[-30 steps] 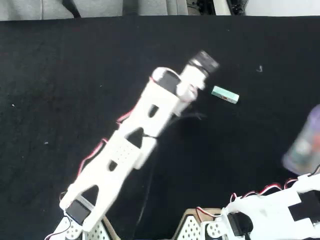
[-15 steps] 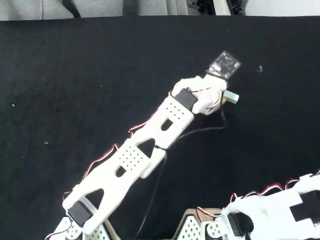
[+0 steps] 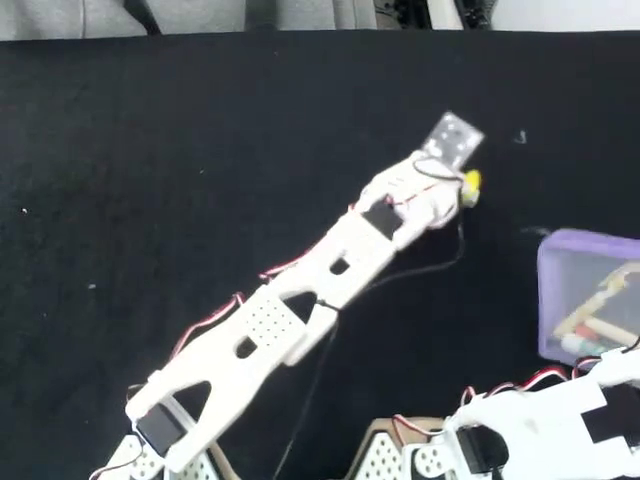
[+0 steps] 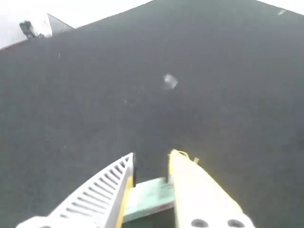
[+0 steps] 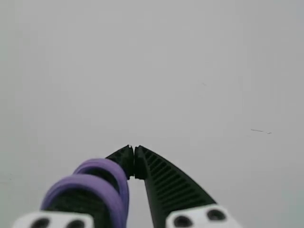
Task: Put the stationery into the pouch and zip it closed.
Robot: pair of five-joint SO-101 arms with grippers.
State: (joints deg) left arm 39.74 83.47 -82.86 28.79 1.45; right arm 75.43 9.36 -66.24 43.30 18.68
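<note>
A green eraser (image 4: 148, 197) lies on the black table between the fingers of my left gripper (image 4: 151, 159), which touch both its sides. In the high view that gripper (image 3: 462, 180) sits at the table's far right of centre and covers the eraser. A translucent purple pouch (image 3: 590, 300) with stationery inside hangs at the right edge, above the right arm (image 3: 540, 430). My right gripper (image 5: 133, 150) has its black fingers closed, with a purple strip of the pouch (image 5: 97, 183) pinched and wrapped against one finger.
The black table (image 3: 150, 180) stretches bare to the left and middle. A small light speck (image 4: 169, 81) lies on the cloth beyond the left gripper. The left arm (image 3: 300, 300) crosses the table diagonally from the front left.
The left arm stretched further right and its gripper came down over the green eraser. The purple pouch swung in from the right edge and now shows more fully.
</note>
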